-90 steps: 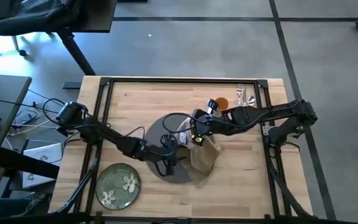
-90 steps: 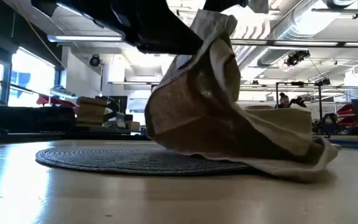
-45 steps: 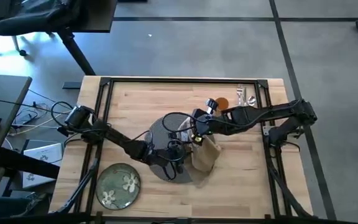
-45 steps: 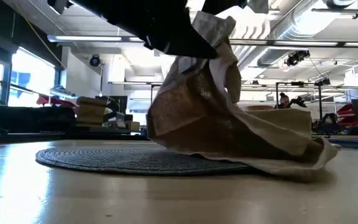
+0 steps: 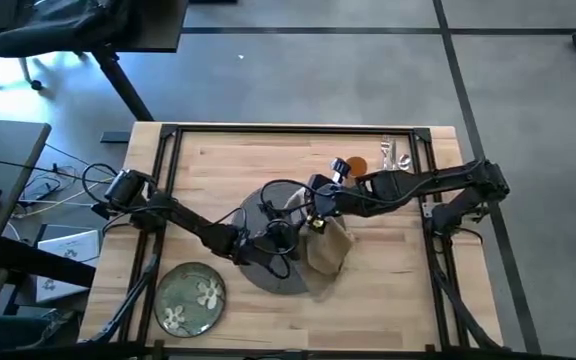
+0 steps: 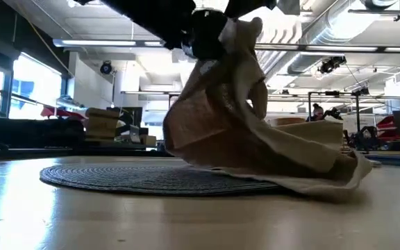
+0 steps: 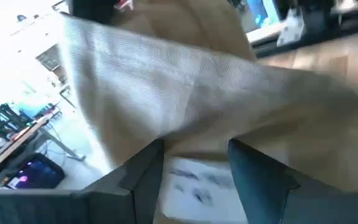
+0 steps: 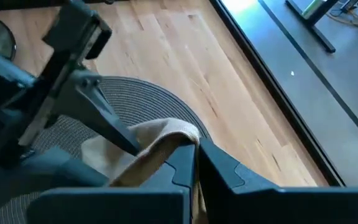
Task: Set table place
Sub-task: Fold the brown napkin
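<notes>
Over the placemat [image 5: 268, 240] at mid-bench, the right tool [image 5: 313, 217] grips the napkin's [image 5: 330, 250] lifted corner, presumably to reposition it; the left tool [image 5: 280, 232], spread, reaches in to help.

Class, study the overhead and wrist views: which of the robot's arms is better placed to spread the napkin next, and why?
Right. The right gripper is already shut on the napkin, holding its top edge up over the placemat. The left gripper is open beside the cloth, gripping nothing.
</notes>
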